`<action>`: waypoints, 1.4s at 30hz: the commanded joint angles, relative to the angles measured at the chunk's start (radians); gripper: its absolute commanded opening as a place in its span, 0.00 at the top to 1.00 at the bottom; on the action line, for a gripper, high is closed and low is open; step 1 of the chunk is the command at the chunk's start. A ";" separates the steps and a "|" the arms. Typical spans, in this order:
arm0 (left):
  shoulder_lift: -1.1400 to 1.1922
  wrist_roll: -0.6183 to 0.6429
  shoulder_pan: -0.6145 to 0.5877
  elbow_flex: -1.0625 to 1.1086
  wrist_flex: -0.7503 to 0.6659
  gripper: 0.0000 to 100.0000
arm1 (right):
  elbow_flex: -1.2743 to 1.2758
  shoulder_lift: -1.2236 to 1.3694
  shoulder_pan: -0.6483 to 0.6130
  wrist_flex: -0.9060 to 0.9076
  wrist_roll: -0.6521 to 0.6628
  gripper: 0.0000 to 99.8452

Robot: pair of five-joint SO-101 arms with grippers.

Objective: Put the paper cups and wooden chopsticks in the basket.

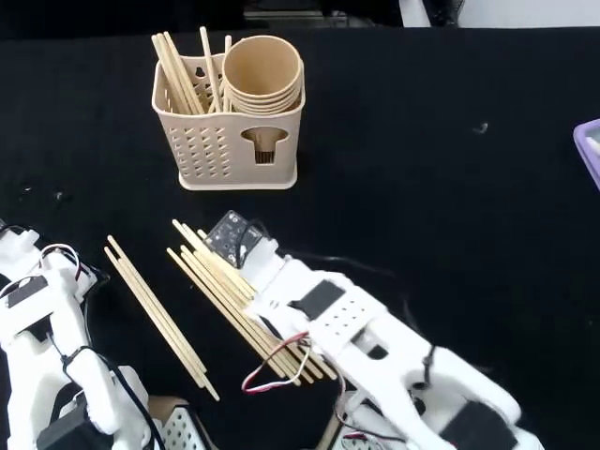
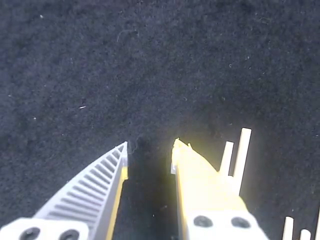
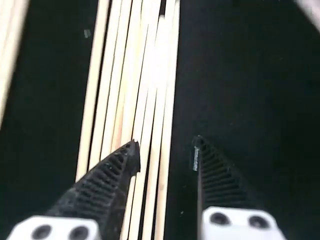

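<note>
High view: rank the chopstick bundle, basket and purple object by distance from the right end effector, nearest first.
1. chopstick bundle: directly beneath the right end effector.
2. basket: ahead, toward the table's far side.
3. purple object: at the table's far right edge.

Black table point(image 1: 450, 206); purple container edge point(image 1: 591, 150) far right.

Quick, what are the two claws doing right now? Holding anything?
Left gripper: open, empty.
Right gripper: open over the chopsticks, gripping none.
</note>
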 commanded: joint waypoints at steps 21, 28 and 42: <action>-0.020 0.002 0.012 -0.044 -0.017 0.85 | -0.321 0.076 0.137 0.273 0.195 0.99; -0.020 0.002 0.012 -0.044 -0.015 0.85 | -0.220 0.131 0.086 0.146 0.186 0.99; -0.020 0.002 0.012 -0.044 -0.015 0.85 | -0.314 0.410 0.048 0.086 0.193 0.99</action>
